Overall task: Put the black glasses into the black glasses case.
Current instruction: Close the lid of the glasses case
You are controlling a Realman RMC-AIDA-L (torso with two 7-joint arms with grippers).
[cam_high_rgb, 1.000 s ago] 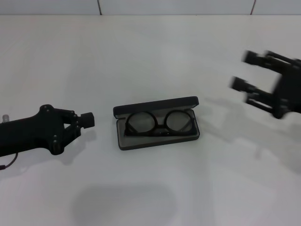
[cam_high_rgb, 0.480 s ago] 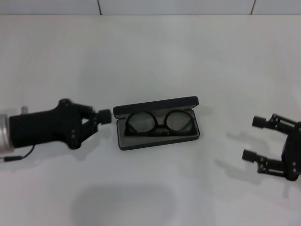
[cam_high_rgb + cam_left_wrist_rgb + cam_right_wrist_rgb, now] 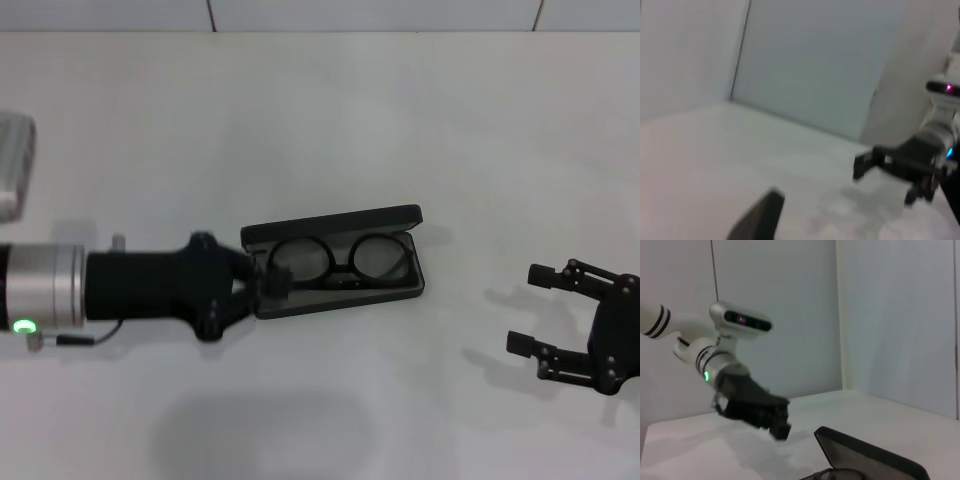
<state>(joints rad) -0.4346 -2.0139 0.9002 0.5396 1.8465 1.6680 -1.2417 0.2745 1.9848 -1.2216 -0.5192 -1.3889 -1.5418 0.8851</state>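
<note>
The black glasses case lies open at the middle of the table, lid raised at the back. Inside it, on the grey lining, rest the black glasses, lenses facing up. My left gripper is shut, and its tip is over the case's left end with nothing in it. My right gripper hangs open over the near right of the table, well apart from the case. In the right wrist view I see the case lid, a bit of the glasses and the left gripper beyond.
The white table runs back to a tiled wall. A grey-white part of the robot shows at the far left edge. The left wrist view shows the case's black lid edge and the right gripper farther off.
My left arm has reached right until its tip meets the case's left end. The right gripper has dropped from the far right to the near right, still open.
</note>
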